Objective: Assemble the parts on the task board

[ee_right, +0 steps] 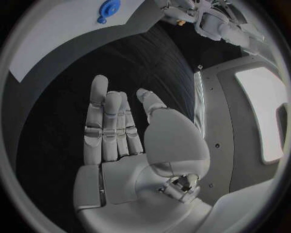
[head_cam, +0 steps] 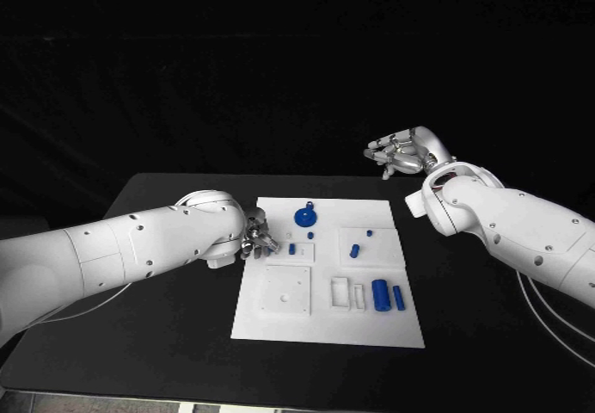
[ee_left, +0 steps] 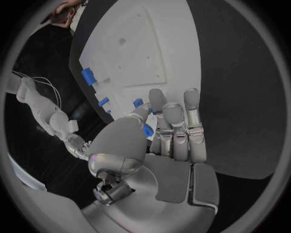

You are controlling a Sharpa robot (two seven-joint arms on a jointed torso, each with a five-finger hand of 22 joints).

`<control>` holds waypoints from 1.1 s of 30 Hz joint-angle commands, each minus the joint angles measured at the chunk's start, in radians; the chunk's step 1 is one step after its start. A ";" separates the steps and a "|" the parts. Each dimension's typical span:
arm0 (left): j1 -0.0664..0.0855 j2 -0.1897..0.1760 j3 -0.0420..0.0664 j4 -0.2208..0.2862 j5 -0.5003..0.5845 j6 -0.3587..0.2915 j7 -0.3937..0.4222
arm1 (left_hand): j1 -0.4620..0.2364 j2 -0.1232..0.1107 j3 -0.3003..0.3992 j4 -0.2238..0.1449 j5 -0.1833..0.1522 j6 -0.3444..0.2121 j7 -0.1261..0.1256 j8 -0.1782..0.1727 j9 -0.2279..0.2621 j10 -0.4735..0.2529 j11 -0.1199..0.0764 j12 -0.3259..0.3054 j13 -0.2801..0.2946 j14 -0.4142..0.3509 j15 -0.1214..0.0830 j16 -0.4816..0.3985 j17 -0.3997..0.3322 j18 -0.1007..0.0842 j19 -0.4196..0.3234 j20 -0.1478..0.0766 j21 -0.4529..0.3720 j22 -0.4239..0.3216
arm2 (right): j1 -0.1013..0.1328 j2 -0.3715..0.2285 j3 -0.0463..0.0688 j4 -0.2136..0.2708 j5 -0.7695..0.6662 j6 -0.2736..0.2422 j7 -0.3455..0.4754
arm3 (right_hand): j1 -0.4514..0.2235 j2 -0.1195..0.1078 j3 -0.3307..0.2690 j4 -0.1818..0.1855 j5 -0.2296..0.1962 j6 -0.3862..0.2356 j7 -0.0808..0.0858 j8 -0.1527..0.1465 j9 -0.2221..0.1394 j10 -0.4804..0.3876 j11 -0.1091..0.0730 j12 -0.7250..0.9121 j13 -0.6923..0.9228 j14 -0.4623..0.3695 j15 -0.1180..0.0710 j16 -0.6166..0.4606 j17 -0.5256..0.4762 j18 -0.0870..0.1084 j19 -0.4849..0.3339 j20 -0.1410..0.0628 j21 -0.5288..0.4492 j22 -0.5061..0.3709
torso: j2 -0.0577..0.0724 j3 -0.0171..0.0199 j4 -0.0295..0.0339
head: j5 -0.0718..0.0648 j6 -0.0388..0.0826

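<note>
- Left hand at the left edge of the task board in the head view, fingers over the board's rim; grip not readable from here.
- Right hand raised beyond the board's far right corner, well apart from every part, fingers curled loosely, nothing seen in them.
- Blue parts spread over the board: round part at the far end, small part near the left hand, another small part mid-board, 2 cylinders lying side by side near the right edge.
- Left wrist view: left hand with fingers bent towards the thumb, reaching over the board; a blue part sits between thumb and fingers, held or merely behind them, cannot tell.
- Right wrist view: right hand partly closed, fingers loosely curled, holding nothing; round blue part on the board far off.
- Progress, as a judgement: early to middle; several parts lying loose, several recesses in the board unfilled.
- No brand, label or writing readable anywhere.
</note>
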 commanded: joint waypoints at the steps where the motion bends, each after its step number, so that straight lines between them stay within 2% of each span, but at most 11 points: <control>1: 0.017 -0.003 0.008 -0.003 0.055 0.090 -0.012 | 0.016 0.028 0.101 -0.092 -0.060 -0.039 -0.017 0.015 0.006 -0.019 -0.001 0.014 0.002 -0.010 0.002 0.007 -0.005 -0.006 -0.012 0.003 -0.003 0.016 | 0.000 0.001 0.001 -0.001 -0.002 0.013 0.011 | -0.004 -0.007 0.002 0.003 0.006 -0.003 0.002 -0.005 -0.001 -0.008 -0.001 0.006 -0.001 -0.007 0.001 0.003 -0.001 0.010 0.032 0.005 0.004 -0.002 | 0.000 0.0003 0.0005 | 0.002 0.001; 4: 0.032 -0.003 0.015 -0.015 0.065 0.119 -0.010 | 0.025 0.035 0.097 -0.089 -0.082 -0.056 -0.015 0.033 0.006 -0.036 -0.001 0.032 0.000 -0.017 0.004 0.015 -0.021 -0.005 -0.014 0.004 -0.003 0.016 | 0.000 0.003 0.001 -0.002 -0.002 0.014 0.011 | -0.004 -0.007 0.002 0.003 0.006 -0.003 0.002 -0.005 -0.001 -0.008 -0.001 0.006 -0.001 -0.007 0.001 0.003 -0.001 0.010 0.032 0.005 0.004 -0.002 | 0.000 0.0000 0.0001 | 0.003 0.002; 8: 0.040 0.003 0.018 -0.034 0.082 0.162 -0.006 | 0.031 0.040 0.097 -0.089 -0.097 -0.071 -0.012 0.046 0.001 -0.052 0.001 0.044 -0.006 -0.026 0.007 0.025 -0.038 -0.004 -0.019 0.007 -0.004 0.016 | 0.000 0.005 0.001 -0.004 -0.002 0.015 0.011 | -0.004 -0.007 0.002 0.003 0.008 -0.003 0.002 -0.005 -0.001 -0.008 -0.001 0.006 -0.001 -0.008 0.001 0.003 -0.001 0.010 0.032 0.005 0.005 -0.002 | 0.001 0.0001 0.0002 | 0.002 0.001; 10: 0.043 0.008 0.019 -0.049 0.098 0.190 -0.001 | 0.037 0.046 0.097 -0.087 -0.124 -0.079 -0.011 0.050 0.000 -0.059 0.002 0.049 -0.009 -0.032 0.008 0.029 -0.044 -0.004 -0.021 0.008 -0.004 0.016 | 0.000 0.005 0.001 -0.005 -0.002 0.015 0.011 | -0.004 -0.007 0.002 0.003 0.008 -0.003 0.002 -0.005 -0.001 -0.008 -0.001 0.006 -0.001 -0.008 0.001 0.003 -0.001 0.010 0.032 0.005 0.005 -0.002 | 0.001 0.0000 0.0004 | 0.002 -0.001; 12: 0.045 0.015 0.019 -0.065 0.112 0.221 0.005 | 0.045 0.056 0.101 -0.088 -0.186 -0.088 -0.008 0.052 0.000 -0.068 0.004 0.052 -0.010 -0.039 0.010 0.031 -0.047 -0.004 -0.025 0.010 -0.006 0.016 | 0.000 0.006 0.001 -0.005 -0.002 0.015 0.011 | -0.004 -0.008 0.003 0.003 0.010 -0.003 0.002 -0.005 -0.001 -0.008 -0.001 0.006 -0.001 -0.008 0.001 0.003 -0.001 0.010 0.032 0.005 0.005 -0.002 | 0.001 -0.0002 0.0004 | 0.003 -0.001; 13: 0.046 0.020 0.020 -0.075 0.120 0.242 0.009 | 0.068 0.072 0.136 -0.100 -0.331 -0.094 -0.010 0.050 -0.002 -0.072 0.003 0.052 -0.010 -0.042 0.008 0.032 -0.048 -0.005 -0.026 0.007 -0.006 0.017 | 0.000 0.007 0.001 -0.006 -0.002 0.016 0.011 | -0.004 -0.008 0.003 0.003 0.010 -0.003 0.002 -0.005 -0.001 -0.008 -0.001 0.006 -0.001 -0.008 0.001 0.003 -0.001 0.010 0.032 0.005 0.005 -0.002 | 0.002 -0.0003 0.0002 | 0.004 -0.001; 14: 0.047 0.026 0.020 -0.086 0.128 0.264 0.013 | 0.052 0.037 0.200 -0.095 -0.331 -0.091 0.000 0.052 -0.004 -0.077 0.013 0.054 -0.011 -0.048 0.009 0.036 -0.050 -0.007 -0.028 0.004 -0.004 0.018 | 0.000 0.008 0.001 -0.006 -0.002 0.016 0.011 | -0.004 -0.008 0.003 0.003 0.010 -0.003 0.002 -0.005 -0.001 -0.008 -0.001 0.006 -0.001 -0.008 0.001 0.003 -0.001 0.010 0.032 0.005 0.005 -0.002 | 0.002 -0.0004 0.0001 | 0.004 -0.002; 15: 0.048 0.031 0.020 -0.095 0.135 0.280 0.016 | 0.044 0.032 0.216 -0.083 -0.336 -0.094 -0.006 0.054 -0.002 -0.077 0.004 0.055 -0.011 -0.048 0.008 0.038 -0.052 -0.007 -0.029 0.007 -0.004 0.018 | 0.000 0.008 0.001 -0.007 -0.002 0.016 0.011 | -0.004 -0.008 0.003 0.003 0.010 -0.003 0.002 -0.005 -0.001 -0.008 -0.001 0.006 -0.001 -0.008 0.001 0.003 -0.001 0.010 0.032 0.005 0.005 -0.002 | 0.002 -0.0006 -0.0001 | 0.004 -0.003; 20: 0.052 0.060 0.020 -0.151 0.161 0.353 0.031 | 0.040 0.000 0.283 -0.041 -0.335 -0.119 -0.003 0.082 0.017 -0.097 0.008 0.070 -0.011 -0.067 0.013 0.051 -0.064 -0.006 -0.037 0.010 0.000 0.018 | 0.000 0.011 0.001 -0.008 -0.002 0.017 0.010 | -0.004 -0.008 0.004 0.004 0.012 -0.003 0.002 -0.005 -0.001 -0.008 -0.001 0.006 -0.001 -0.007 0.000 0.003 -0.001 0.010 0.032 0.005 0.005 -0.002 | 0.001 -0.0007 -0.0001 | 0.006 -0.003; 28: 0.055 0.125 0.021 -0.249 0.199 0.433 0.050 | 0.041 0.008 0.291 -0.012 -0.335 -0.161 0.003 0.114 0.032 -0.135 0.015 0.099 -0.021 -0.090 0.019 0.078 -0.099 -0.003 -0.052 0.016 0.006 0.018 | 0.000 0.016 0.001 -0.008 -0.002 0.021 0.009 | -0.004 -0.008 0.004 0.004 0.015 -0.003 0.002 -0.005 -0.001 -0.008 -0.001 0.006 -0.002 -0.008 0.000 0.003 -0.001 0.010 0.032 0.005 0.005 -0.002 | 0.002 -0.0006 -0.0006 | 0.009 -0.005; 33: 0.056 0.154 0.021 -0.282 0.206 0.455 0.047 | 0.046 0.006 0.301 -0.025 -0.335 -0.166 0.004 0.130 0.029 -0.141 0.014 0.124 -0.034 -0.094 0.019 0.101 -0.118 -0.001 -0.053 0.017 0.016 0.019 | 0.000 0.019 0.000 -0.009 -0.002 0.022 0.008 | -0.004 -0.008 0.004 0.004 0.015 -0.003 0.002 -0.005 -0.001 -0.008 -0.001 0.006 -0.002 -0.008 0.000 0.003 -0.001 0.010 0.032 0.005 0.005 -0.002 | 0.001 -0.0008 -0.0002 | 0.009 -0.006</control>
